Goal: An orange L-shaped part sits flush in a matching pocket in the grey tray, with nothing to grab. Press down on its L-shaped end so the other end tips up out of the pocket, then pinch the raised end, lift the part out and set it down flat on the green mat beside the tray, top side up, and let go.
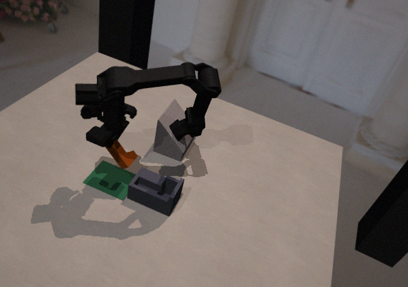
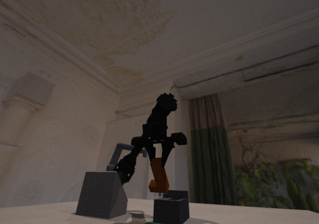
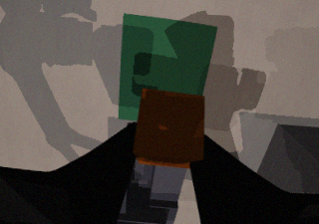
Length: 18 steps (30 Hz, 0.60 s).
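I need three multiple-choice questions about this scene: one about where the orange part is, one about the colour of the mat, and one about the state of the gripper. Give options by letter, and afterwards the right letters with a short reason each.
1. Where is the orange L-shaped part?
A. Flush in the tray pocket
B. In the air, hanging from the gripper
C. Flat on the mat

2. What colour is the mat beside the grey tray?
A. Green
B. Blue
C. Yellow

3. What is the state of the gripper?
A. Wide open and holding nothing
B. Shut on nothing
C. Shut on the part's upper end

Answers:
1 B: the exterior view shows the part hanging above the tray, and the pocket is vacant.
2 A: the top and wrist views show a green rectangle.
3 C: the fingers clamp the part's top end.
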### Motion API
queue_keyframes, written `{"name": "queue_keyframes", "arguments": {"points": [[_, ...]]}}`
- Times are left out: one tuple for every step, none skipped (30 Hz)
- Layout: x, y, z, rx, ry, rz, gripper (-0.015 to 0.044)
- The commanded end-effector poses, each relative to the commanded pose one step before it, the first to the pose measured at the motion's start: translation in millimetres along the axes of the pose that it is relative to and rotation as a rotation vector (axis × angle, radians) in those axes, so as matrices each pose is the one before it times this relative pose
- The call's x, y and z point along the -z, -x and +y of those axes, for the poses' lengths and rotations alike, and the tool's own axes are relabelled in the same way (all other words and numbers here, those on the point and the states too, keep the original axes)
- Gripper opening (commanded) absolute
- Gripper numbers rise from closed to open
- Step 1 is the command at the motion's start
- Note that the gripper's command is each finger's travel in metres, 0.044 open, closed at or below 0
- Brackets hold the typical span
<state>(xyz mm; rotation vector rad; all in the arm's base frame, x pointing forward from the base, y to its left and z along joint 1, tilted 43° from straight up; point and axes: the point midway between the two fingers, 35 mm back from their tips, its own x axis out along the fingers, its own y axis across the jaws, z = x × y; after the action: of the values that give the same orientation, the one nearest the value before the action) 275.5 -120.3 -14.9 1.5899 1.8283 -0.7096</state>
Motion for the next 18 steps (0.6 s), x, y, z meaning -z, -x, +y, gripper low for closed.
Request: {"name": "queue_keyframes", "arguments": {"points": [[-12.99, -0.85, -1.32, 0.00432, 0.006, -0.00244, 0.0], [-0.7, -0.01, -0.1, 0.0, 0.0, -0.00003, 0.0], [0.0, 0.0, 0.0, 0.0, 0.0, 0.0, 0.0], [0.0, -0.26, 0.01, 0.0, 0.0, 0.0, 0.0], [-0.01, -0.5, 0.02, -0.00001, 0.0, 0.00001, 0.0], [-0.01, -0.75, 0.02, -0.00001, 0.0, 0.00001, 0.0], [-0.01, -1.03, 0.03, -0.00002, 0.0, 0.00001, 0.0], [-0.01, -1.22, 0.03, -0.00002, 0.0, 0.00002, 0.0], [-0.01, -1.45, 0.03, -0.00003, 0.0, 0.00002, 0.0], [-0.01, -1.5, 0.03, -0.00003, 0.0, 0.00003, 0.0], [-0.01, -1.59, 0.02, -0.00003, 0.0, 0.00003, 0.0], [0.0, -1.55, 0.02, -0.00003, 0.0, 0.00003, 0.0], [0.0, -1.66, 0.02, -0.00003, 0.0, 0.00004, 0.0], [0.0, -1.65, 0.02, -0.00003, 0.0, 0.00004, 0.0], [0.0, -1.63, 0.01, -0.00003, 0.0, 0.00004, 0.0], [0.01, -1.63, 0.01, -0.00003, 0.0, 0.00004, 0.0], [0.01, -1.64, 0.01, -0.00003, 0.0, 0.00004, 0.0], [0.01, -1.64, 0.01, -0.00003, 0.0, 0.00004, 0.0]]}}
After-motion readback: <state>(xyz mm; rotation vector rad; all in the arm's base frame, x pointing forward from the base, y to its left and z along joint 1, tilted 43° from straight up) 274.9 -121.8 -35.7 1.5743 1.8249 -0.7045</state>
